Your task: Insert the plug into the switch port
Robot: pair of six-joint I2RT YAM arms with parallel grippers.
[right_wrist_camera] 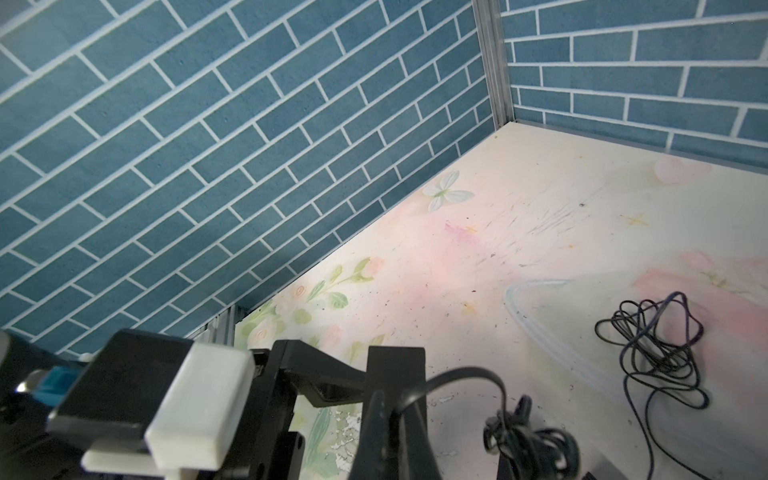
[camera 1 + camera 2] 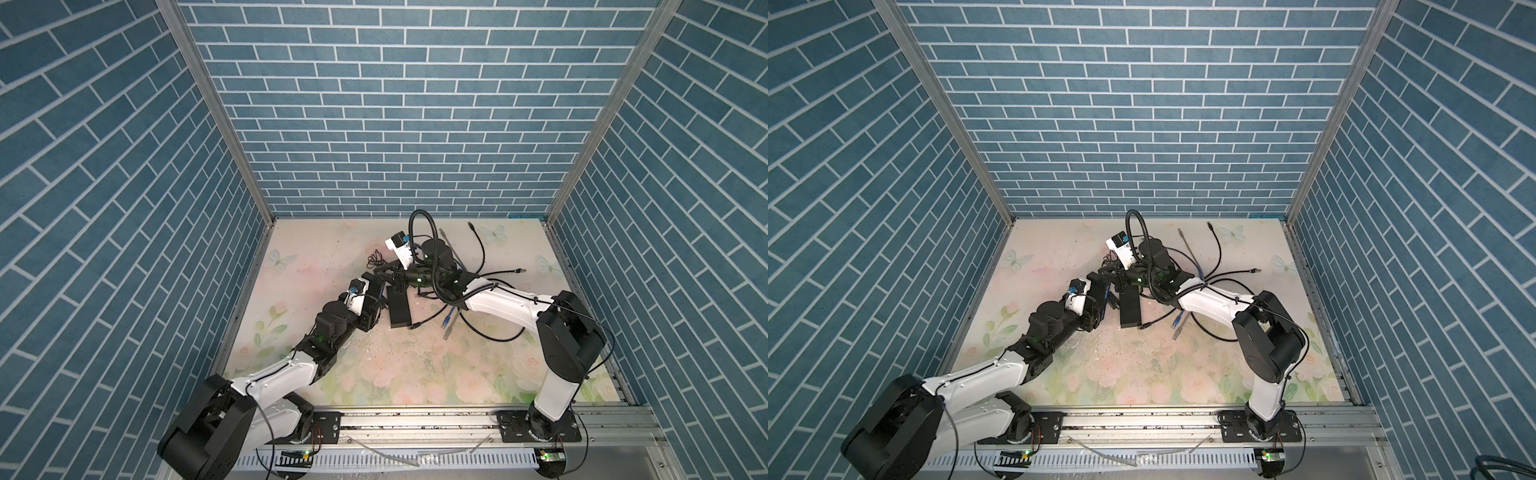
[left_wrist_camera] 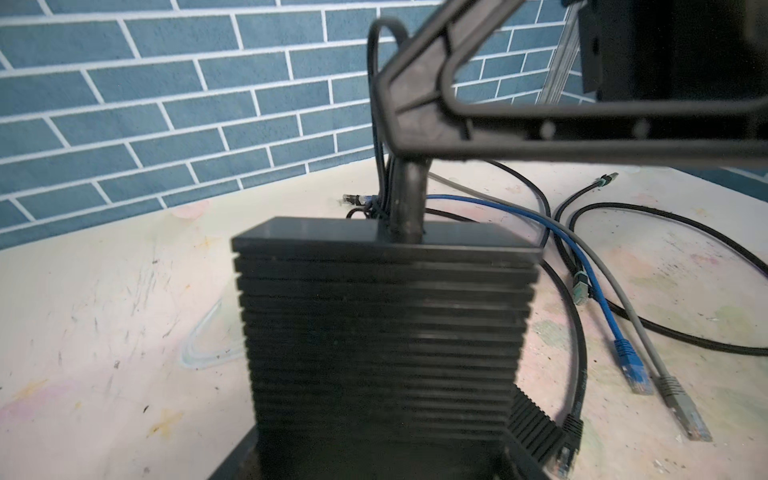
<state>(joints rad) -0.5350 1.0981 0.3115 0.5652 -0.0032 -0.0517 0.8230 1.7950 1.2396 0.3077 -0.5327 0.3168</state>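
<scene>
Tool-wise: got the right tool (image 1: 395, 411) pinched tight on a thin black cord (image 1: 467, 370), tips parked at the top end of the ribbed black rectangular switch box (image 2: 400, 309). Can't see the plug, tucked behind those tips, so only guessing at a spot right in the pinch. No sign of the port either. Got the left tool (image 2: 383, 305) spread wide and clamped across the switch box from the left, bracing it above the middle of the floral-print surface (image 2: 374, 374).

Key bit for the coming move, as a hunch: switch box held up off the table, standing on end, top end sitting right under the right tips. So probably a short push downward by the right arm, the closer of the two to that end.

Head count: two tools, one switch box, another black box lying on the table, one thin cord with slack bunched up just far-left of the box. Off to the right, a loose pile: one blue patch cable (image 3: 629, 365), one grey patch cable (image 3: 677, 399), seemingly two black patch cables (image 3: 571, 432), too tangled to swear by.
</scene>
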